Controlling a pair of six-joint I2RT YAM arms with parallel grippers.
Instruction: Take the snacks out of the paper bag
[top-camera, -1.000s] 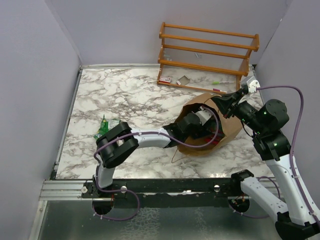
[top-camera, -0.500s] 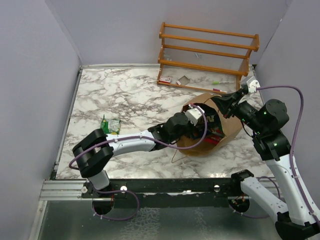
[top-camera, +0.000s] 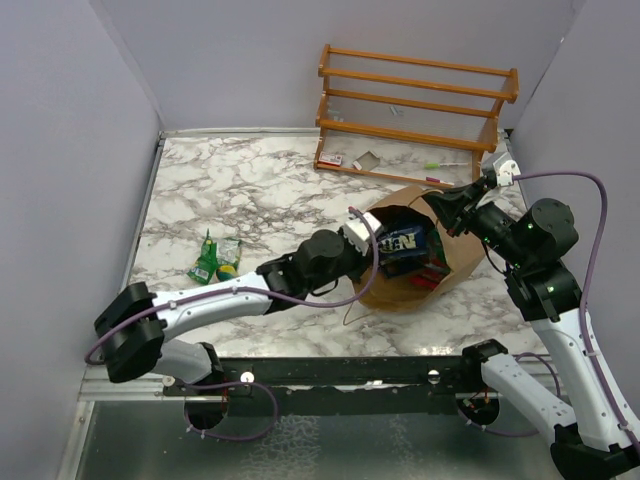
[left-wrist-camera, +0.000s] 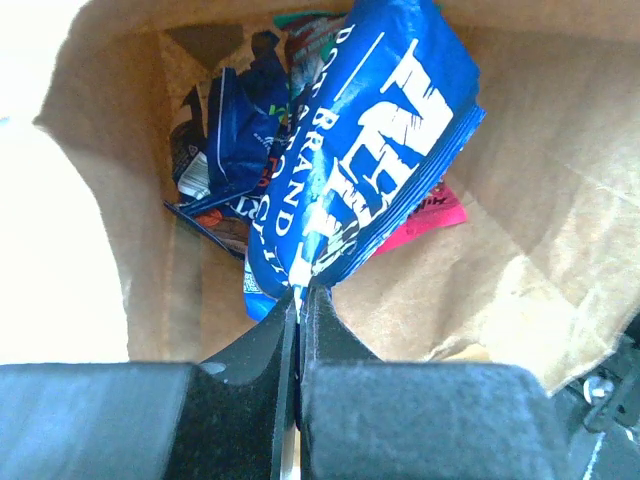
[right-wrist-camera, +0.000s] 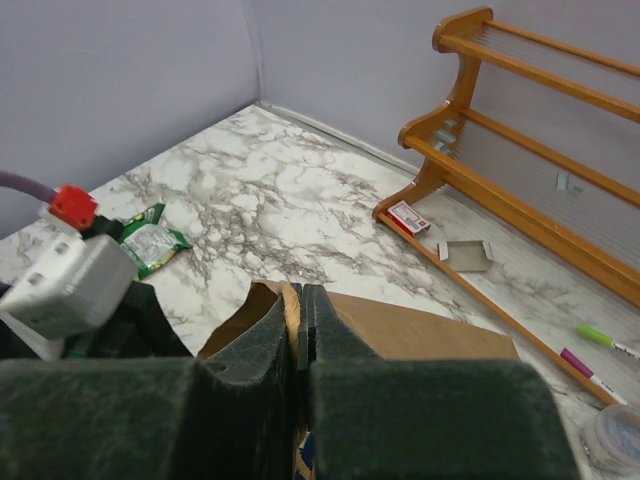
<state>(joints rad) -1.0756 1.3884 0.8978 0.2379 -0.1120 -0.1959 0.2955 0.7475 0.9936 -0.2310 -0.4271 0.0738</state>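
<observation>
Two things have changed in the last second, and both happen at the paper bag (top-camera: 455, 262). It lies tipped over on the marble table (top-camera: 250, 190), mouth toward your left arm (top-camera: 230, 295), and has not shifted. The right gripper (right-wrist-camera: 298, 300) has stayed pinched shut on the paper handle at the upper rim of the mouth, holding it open for you.

A second ago the left arm was in the bag up to the wrist. It has since drawn back, and the wrist now sits just outside the opening. The left gripper (left-wrist-camera: 298, 290) was partly open in there. Now its jaws are closed tight on the bottom edge of the dark blue packet (left-wrist-camera: 360, 150), which stands up from them with the paper walls around it. From above, that packet shows right at the mouth, not yet clear of the bag.

Deeper in, the left wrist view shows a second dark blue packet (left-wrist-camera: 240, 130) and a pink-red packet (left-wrist-camera: 425, 215). I'd judge the job partly done, with this snack mid-extraction and more still to fetch. A green-yellow packet (top-camera: 218, 258) lies on the table, well to the left of the bag.

Your hold is only on a thin edge of slippery foil. Pull straight back and keep the right-hand pinch on, so the bag doesn't drag along.
</observation>
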